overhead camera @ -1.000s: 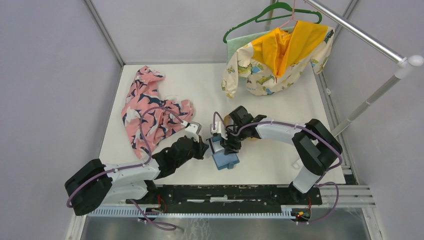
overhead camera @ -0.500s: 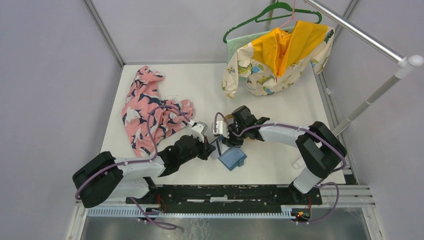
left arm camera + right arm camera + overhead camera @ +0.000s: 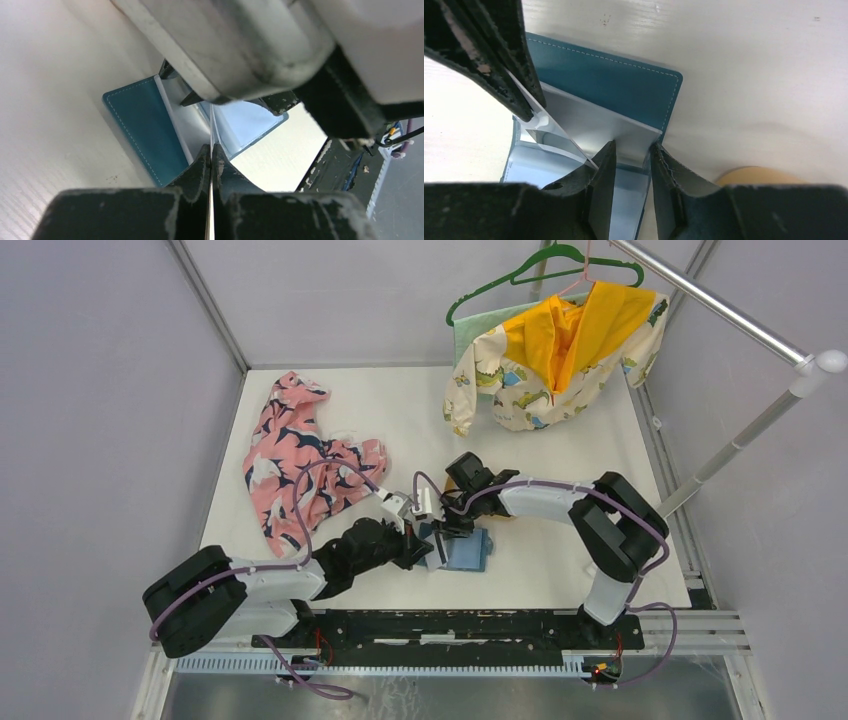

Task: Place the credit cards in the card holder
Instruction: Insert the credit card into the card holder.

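1. Pinching a thin pale card (image 3: pixel 555 134) tight, the left gripper (image 3: pixel 211 159) was shut on it, right beside the holder (image 3: pixel 614 85).
2. The card stood on its thin edge, and its far end was still above the holder. I think it was held that way so it could slide into a pocket.
3. The holder lay open on the table (image 3: pixel 749 60), with a grey flap lifted up from its blue side.
4. The right gripper (image 3: pixel 633 160) was at the holder's edge. Its fingers were a little apart, with the grey flap's edge between them. I could not tell if they squeezed the flap or just stood around it.
5. I think the right gripper was there to keep the pocket open and stop the holder from sliding.
6. The card was not in yet. I saw no other cards near the holder.
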`<state>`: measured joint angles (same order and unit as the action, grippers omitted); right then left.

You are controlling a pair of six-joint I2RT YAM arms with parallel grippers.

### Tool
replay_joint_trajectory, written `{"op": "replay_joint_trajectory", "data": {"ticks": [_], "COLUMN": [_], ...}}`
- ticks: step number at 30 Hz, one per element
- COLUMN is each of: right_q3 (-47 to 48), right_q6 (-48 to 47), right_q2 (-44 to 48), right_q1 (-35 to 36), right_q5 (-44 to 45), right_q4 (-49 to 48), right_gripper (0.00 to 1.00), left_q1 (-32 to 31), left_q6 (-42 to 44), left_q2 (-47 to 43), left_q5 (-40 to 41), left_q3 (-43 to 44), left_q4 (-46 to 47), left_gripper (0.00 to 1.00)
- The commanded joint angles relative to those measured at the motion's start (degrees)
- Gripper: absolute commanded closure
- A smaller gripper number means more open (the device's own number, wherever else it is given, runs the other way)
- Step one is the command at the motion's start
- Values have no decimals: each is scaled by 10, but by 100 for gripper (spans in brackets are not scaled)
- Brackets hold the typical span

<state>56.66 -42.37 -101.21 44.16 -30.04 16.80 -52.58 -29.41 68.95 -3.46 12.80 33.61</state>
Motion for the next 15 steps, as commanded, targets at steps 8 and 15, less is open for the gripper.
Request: {"op": "replay_joint_trajectory", "data": {"ticks": [8, 15], "right_q3": [-47, -187], "right_q6": [-47, -318], "right_q2": [168, 274], "right_q1": [-8, -11], "right_q5": [-12, -69], "right_q4": [11, 35], "right_gripper": [57, 47], "left_q1": [-2, -2], "left_q6": [-66, -77], "left_q2": [21, 4], "left_q5": [23, 24], "left_q3": [0, -4], "left_q4": [0, -9], "left_gripper": [98, 98]}}
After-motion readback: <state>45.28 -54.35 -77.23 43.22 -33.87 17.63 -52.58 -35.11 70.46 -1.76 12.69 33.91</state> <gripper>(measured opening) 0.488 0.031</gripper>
